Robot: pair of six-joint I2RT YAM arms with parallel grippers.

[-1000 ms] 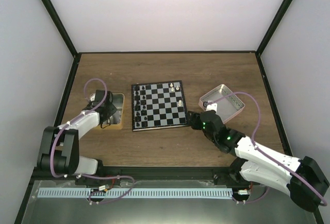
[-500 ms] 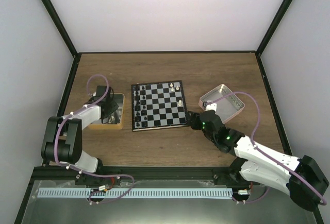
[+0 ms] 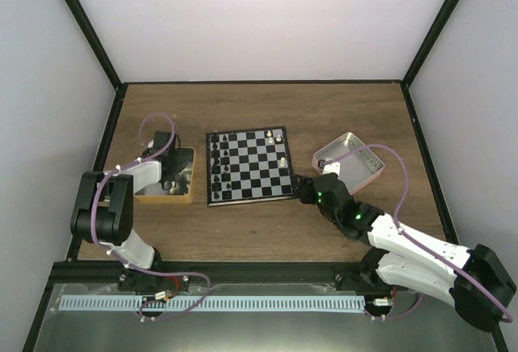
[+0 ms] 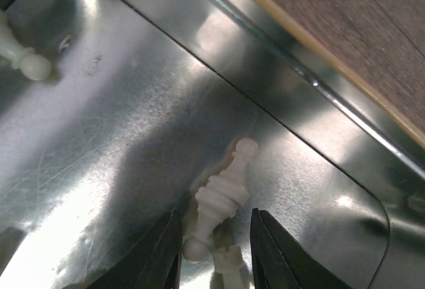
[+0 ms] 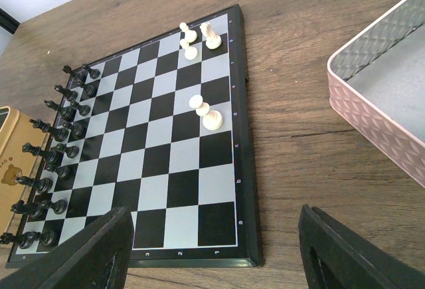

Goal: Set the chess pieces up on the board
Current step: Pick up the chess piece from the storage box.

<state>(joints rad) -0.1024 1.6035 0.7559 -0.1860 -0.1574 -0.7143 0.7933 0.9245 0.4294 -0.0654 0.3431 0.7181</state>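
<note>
Low inside the tan tray (image 3: 184,197), my left gripper (image 4: 216,259) is open. Its fingers (image 4: 163,256) straddle a cream chess piece (image 4: 222,199) lying on the tray's metal floor (image 4: 133,103), with a gap on the right side. A second cream piece (image 4: 229,266) lies just below it, and another (image 4: 26,63) rests at the far left. The board (image 3: 248,165) holds black pieces (image 5: 53,163) in two rows along its left side and a few white ones (image 5: 206,113) on the right. By the board's near right corner, my right gripper (image 5: 219,262) is open and empty.
The pink tray (image 3: 350,160) stands right of the board, close behind my right arm, and its rim (image 5: 372,103) shows in the right wrist view. The tan tray's edge (image 5: 13,163) lies left of the board. Wooden table (image 4: 372,36) surrounds everything.
My left arm's elbow has swung up and toward the tan tray while its gripper stayed inside the tray. The right arm and the pieces on the board are unchanged.
</note>
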